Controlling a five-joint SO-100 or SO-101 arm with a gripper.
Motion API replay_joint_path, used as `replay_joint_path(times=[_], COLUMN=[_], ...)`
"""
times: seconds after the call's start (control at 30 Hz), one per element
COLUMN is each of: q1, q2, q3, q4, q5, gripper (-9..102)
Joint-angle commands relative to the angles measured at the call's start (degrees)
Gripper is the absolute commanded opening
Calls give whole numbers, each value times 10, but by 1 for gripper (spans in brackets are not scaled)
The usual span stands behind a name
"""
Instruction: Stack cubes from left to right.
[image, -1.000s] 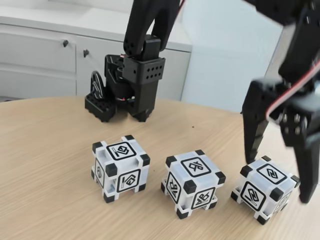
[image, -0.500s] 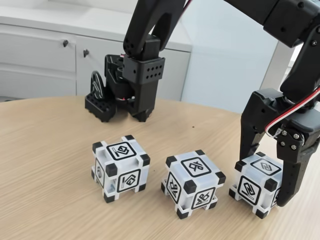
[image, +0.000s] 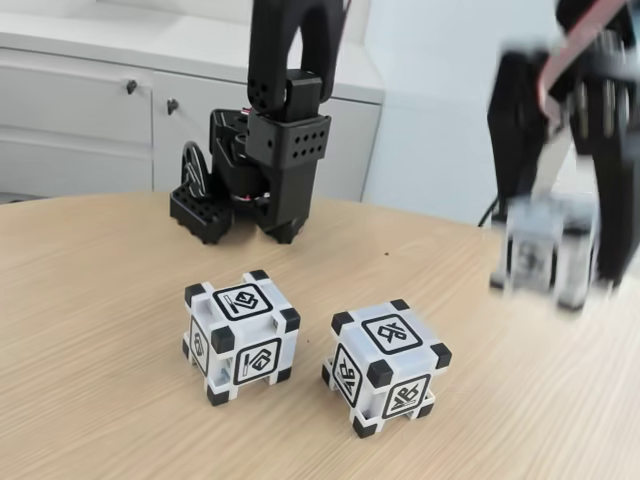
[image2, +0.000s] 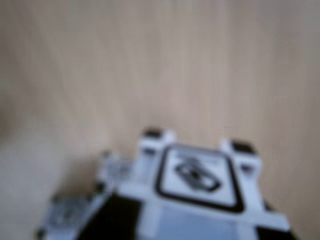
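Two white cubes with black corners rest on the wooden table (image: 90, 300) in the fixed view: a left cube (image: 241, 336) and a middle cube (image: 386, 367). A third cube (image: 545, 255) hangs blurred above the table at the right, held between the black fingers of my gripper (image: 552, 262), which is shut on it. The wrist view shows this held cube (image2: 195, 190) close up at the bottom of the frame, glyph face up, with the table surface (image2: 150, 65) below it.
The arm's black base (image: 255, 180) stands at the back of the table behind the left cube. White cabinets (image: 90, 110) line the wall beyond. Bare table lies in front of and to the left of the cubes.
The gripper closed around the right cube and has lifted it off the table; it now hangs above its former spot. The other two cubes stayed put.
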Motion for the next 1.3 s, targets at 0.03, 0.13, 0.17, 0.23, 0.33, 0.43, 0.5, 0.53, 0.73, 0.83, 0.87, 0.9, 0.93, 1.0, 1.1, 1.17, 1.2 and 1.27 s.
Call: replay_joint_path(times=[0.03,0.13,0.17,0.23,0.33,0.43,0.5,0.53,0.73,0.83,0.87,0.9,0.93,1.0,1.1,1.17,1.2,1.27], q1=[6,11,23,68,156,237,283,302,395,416,417,417,417,417,417,418,419,419], q2=[121,163,171,182,183,174,174,174,164,163,168,171,173,174,174,174,174,174], q3=[-11,-10,-10,-10,-10,-10,-10,-10,21,78,99,120,141,175,212,227,232,238], q4=[36,62,70,84,84,80,80,80,87,87,87,87,87,83,80,80,80,80], q5=[-29,-56,-62,-79,-123,-176,-206,-219,-288,-306,-310,-316,-321,-333,-356,-366,-366,-363], gripper=[13,12,12,13,13,14,14,14,14,14,14,14,14,14,14,14,14,13])
